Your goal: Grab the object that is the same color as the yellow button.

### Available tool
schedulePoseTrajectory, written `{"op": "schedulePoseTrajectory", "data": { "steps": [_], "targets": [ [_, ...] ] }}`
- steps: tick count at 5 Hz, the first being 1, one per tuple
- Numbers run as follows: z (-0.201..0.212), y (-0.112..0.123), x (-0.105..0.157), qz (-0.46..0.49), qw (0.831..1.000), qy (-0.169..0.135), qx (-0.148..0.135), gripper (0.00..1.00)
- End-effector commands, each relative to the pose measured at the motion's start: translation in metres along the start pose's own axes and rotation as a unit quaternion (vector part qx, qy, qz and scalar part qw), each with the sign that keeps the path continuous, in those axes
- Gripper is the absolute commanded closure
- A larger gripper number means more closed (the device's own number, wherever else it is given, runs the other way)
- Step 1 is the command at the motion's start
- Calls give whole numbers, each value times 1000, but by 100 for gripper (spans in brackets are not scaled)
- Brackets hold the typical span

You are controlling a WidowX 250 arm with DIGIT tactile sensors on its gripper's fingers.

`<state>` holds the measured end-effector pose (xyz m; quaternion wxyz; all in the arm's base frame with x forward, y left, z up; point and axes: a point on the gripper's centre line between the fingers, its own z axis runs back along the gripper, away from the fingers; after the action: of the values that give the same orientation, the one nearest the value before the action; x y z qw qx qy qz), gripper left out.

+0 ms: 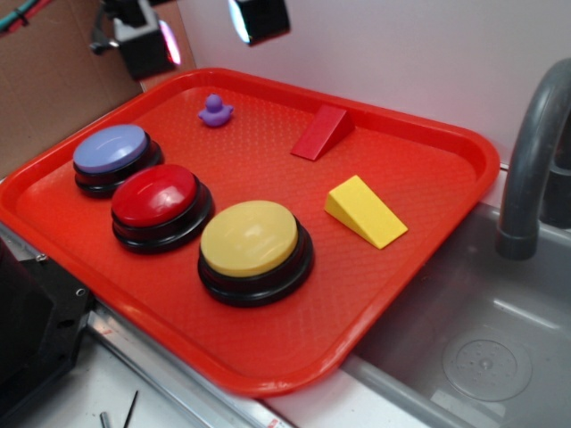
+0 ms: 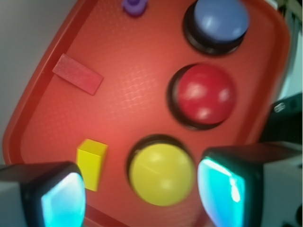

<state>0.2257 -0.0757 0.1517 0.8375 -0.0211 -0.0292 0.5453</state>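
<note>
**Yellow wedge sits free on the tray, pincer high above**

We see a red plastic tray (image 1: 428, 143) with a fine pebbled surface and a raised rounded rim. Three round buttons with glossy domes on black bases stand in a row: a lavender button (image 1: 111, 149), a red button (image 1: 154, 196) and the yellow button (image 1: 249, 238). The yellow wedge (image 1: 366, 210), a smooth solid ramp shape, lies at about three o'clock from the yellow button, close by but apart from it. A red wedge (image 1: 322, 132) and a small purple duck (image 1: 215, 111) rest toward the far rim. In the wrist view the pincer (image 2: 142, 194) hangs above the tray, spread wide and holding nothing; the yellow wedge (image 2: 91, 162) shows near its left finger.
</note>
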Motion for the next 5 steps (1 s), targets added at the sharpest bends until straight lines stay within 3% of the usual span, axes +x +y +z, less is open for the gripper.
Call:
{"op": "schedulePoseTrajectory", "data": {
  "steps": [1, 2, 5],
  "targets": [
    [-42, -42, 4, 48, 999, -18, 8, 0],
    [-71, -53, 0, 47, 998, -7, 39, 0],
    [-119, -66, -20, 31, 997, -42, 50, 0]
  ]
}}
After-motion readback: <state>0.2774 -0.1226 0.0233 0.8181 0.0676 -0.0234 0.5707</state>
